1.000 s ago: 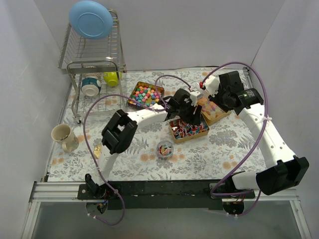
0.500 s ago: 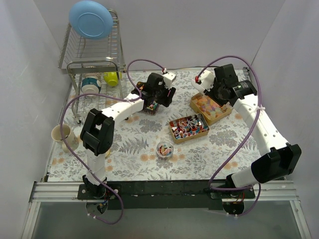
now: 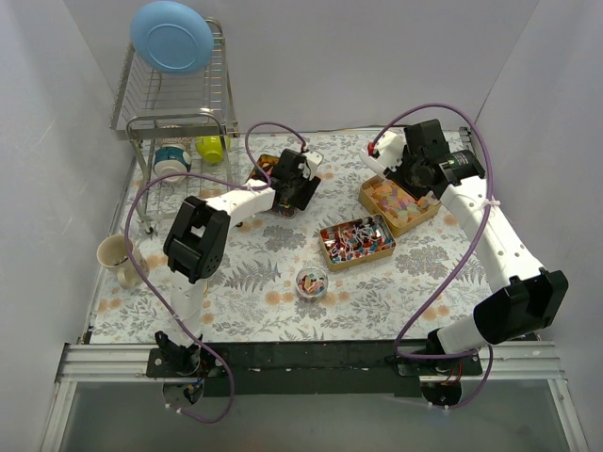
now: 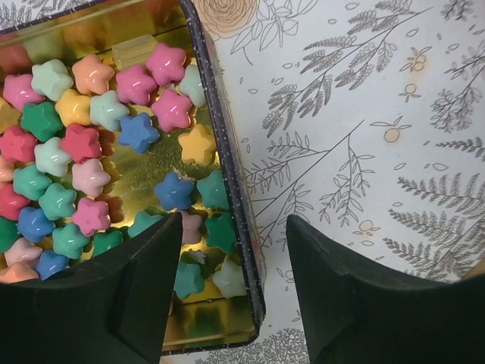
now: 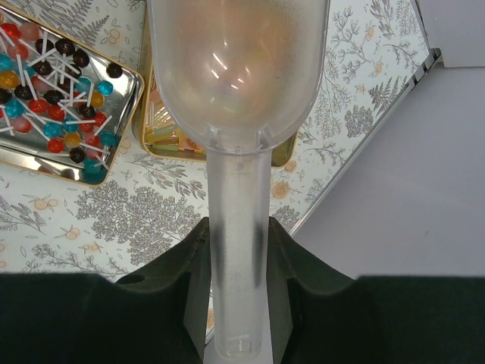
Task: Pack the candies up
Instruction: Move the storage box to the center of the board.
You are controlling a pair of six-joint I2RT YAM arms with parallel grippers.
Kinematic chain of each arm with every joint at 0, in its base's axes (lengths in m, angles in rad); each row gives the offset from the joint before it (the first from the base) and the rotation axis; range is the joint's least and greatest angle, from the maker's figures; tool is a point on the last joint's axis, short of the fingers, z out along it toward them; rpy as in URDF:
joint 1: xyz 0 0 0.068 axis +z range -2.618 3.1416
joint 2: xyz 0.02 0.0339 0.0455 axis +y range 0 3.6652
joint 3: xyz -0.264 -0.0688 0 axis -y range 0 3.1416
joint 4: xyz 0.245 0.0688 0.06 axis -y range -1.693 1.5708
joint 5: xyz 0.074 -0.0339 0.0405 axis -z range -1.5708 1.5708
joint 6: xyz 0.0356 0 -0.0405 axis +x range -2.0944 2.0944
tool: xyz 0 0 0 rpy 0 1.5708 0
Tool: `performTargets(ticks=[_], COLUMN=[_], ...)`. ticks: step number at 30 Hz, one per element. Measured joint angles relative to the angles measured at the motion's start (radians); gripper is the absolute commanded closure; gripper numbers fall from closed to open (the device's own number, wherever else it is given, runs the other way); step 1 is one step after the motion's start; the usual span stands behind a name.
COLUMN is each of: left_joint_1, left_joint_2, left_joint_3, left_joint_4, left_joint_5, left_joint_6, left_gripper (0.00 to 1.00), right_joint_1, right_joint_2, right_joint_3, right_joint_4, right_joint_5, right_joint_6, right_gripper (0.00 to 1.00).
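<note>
Bright multicoloured star candies (image 4: 91, 152) lie in a gold tin (image 4: 227, 144). My left gripper (image 4: 231, 288) is open, its jaws straddling that tin's right wall near a corner; in the top view the left gripper (image 3: 295, 188) covers most of this tin (image 3: 265, 167). My right gripper (image 5: 237, 258) is shut on the handle of a clear plastic scoop (image 5: 239, 68), held above a tin of orange-yellow gummies (image 5: 168, 136). From the top, the right gripper (image 3: 407, 174) is over the gummy tin (image 3: 400, 209). Red, blue and white pieces fill the middle tin (image 3: 356, 241).
A small clear cup (image 3: 312, 281) with a few candies stands in front of the middle tin. A dish rack (image 3: 174, 122) with a blue plate and cups is at the back left. A mug (image 3: 118, 256) stands at the left. The table's right edge (image 5: 394, 106) is near the scoop.
My left gripper has swung from over the middle tin to the back left, onto the star-candy tin. My right gripper with the scoop has shifted only slightly.
</note>
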Motion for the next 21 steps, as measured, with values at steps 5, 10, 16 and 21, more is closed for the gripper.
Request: performTargets(ticks=[5,10,16,21], left_joint_1=[0.003,0.003,0.006,-0.002], left_joint_2=[0.016,0.017,-0.011,-0.099], left_joint_3=[0.0,0.0,-0.058,-0.169], left_joint_4=[-0.003,-0.007,-0.005,-0.029], left_joint_5=[-0.004,0.011,0.071,0.163], left_joint_6=[0.012,0.014,0.008,0.013], left_gripper=[0.59,0.79,1.0,1.0], right_joint_1=[0.0,0.0,0.0,0.0], right_joint_2=[0.0,0.0,0.007,0.019], right_joint_3=[-0.002,-0.002,-0.002,-0.001], right_joint_4=[0.0,0.0,0.0,0.0], right_joint_5=[0.0,0.0,-0.003,-0.006], right_joint_6=[0.0,0.0,0.0,-0.001], right_gripper=[0.99,0.99,0.99,0.99])
